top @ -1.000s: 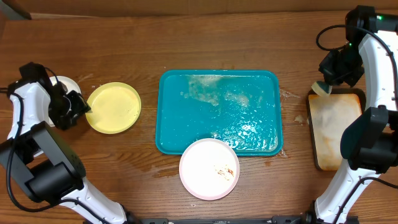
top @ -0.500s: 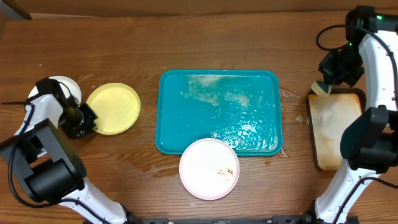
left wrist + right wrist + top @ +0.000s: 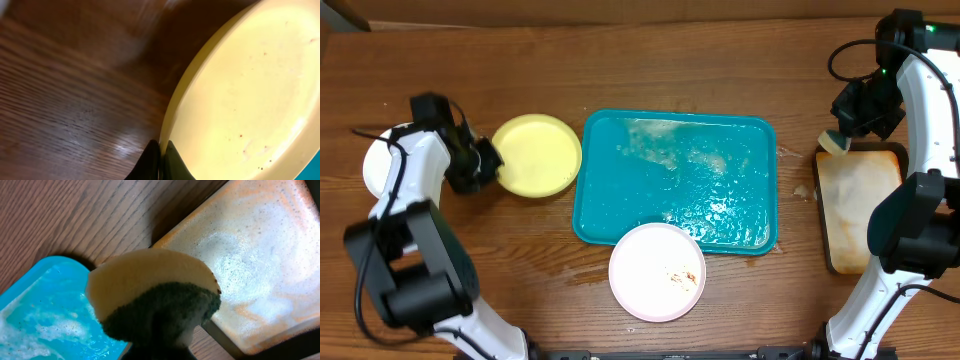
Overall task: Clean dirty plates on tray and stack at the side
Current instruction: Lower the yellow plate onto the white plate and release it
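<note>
A pale yellow-green plate [image 3: 538, 155] lies on the table with its right edge against the left rim of the teal tray [image 3: 620, 215]. My left gripper [image 3: 487, 166] is shut on that plate's left rim [image 3: 172, 117]; in the left wrist view the left gripper [image 3: 161, 151] pinches the rim between both dark fingertips. A white plate [image 3: 657, 271] with brown smears rests over the tray's front rim. My right gripper [image 3: 841, 133] hovers at the far right, shut on a yellow and green sponge [image 3: 150, 297] at the back-left corner of the small tray.
A smaller dark-rimmed tray [image 3: 860, 205] with whitish-orange foam sits at the right edge, seen as the foamy tray [image 3: 260, 265] in the right wrist view. Soapy water covers the teal tray's floor. Wet streaks mark the wood in front of the tray.
My left gripper shut on the yellow-green plate's rim and carried it right, up against the tray, which shifted slightly right. The right arm and sponge have not moved.
</note>
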{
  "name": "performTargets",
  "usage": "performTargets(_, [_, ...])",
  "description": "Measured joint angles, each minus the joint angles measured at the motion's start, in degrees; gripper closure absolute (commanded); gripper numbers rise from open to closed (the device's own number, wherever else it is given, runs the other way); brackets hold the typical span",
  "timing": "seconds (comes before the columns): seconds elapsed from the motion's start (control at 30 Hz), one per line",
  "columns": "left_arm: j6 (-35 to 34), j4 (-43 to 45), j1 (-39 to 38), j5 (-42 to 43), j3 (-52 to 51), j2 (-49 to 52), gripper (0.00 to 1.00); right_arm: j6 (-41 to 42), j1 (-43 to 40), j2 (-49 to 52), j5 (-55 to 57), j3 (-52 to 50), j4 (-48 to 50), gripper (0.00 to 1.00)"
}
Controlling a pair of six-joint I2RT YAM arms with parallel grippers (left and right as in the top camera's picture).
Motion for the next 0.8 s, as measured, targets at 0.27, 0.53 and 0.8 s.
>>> performTargets(0.27, [-3.78,-4.66,1.03,-11.26,6.58,-13.38,0.96,-0.11,0.00,0.00,0.02,0.00,0.20,0.96])
performTargets(0.53, [-5.97,-6.45,15.80,-14.08,4.76,-8.96,0.96,-1.16,0.00,0.00,-0.17,0.00,0.57,0.96])
performTargets(0.8, [-5.70,-2.62,33.77,-5.99,3.82,-1.16,0.96,-1.46,0.00,0.00,-0.83,0.00,0.57,0.96])
